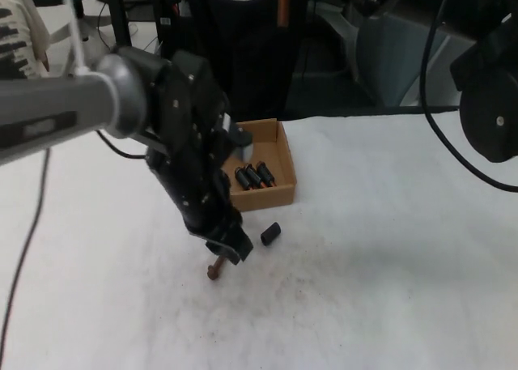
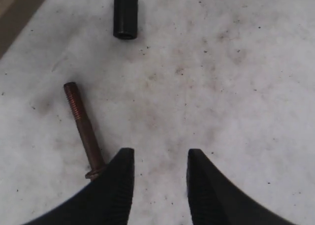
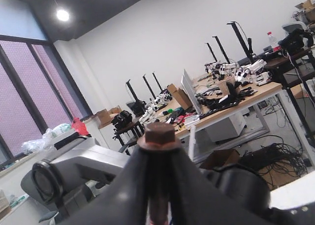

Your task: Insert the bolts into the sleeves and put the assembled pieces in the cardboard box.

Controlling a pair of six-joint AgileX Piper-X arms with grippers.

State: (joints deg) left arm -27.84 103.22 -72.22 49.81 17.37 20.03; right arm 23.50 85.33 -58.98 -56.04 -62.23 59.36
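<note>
My left gripper (image 2: pixel 160 158) hangs open above the bench (image 1: pixel 388 248), mid-surface, a copper bolt (image 2: pixel 82 126) lying just beside one finger, the black sleeve (image 2: pixel 125 13) nearer the far edge. My right gripper (image 3: pixel 158 153) clamps a second bolt (image 3: pixel 157 135).

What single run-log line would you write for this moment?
left tool: open by loose bolt | sleeve: lying nearby | right tool: shut on second bolt | cardboard box: three pieces inside

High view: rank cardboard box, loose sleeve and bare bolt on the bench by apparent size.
1. Cardboard box
2-3. Loose sleeve and bare bolt: unranked, since the left pincer hides part of the bolt.
</note>
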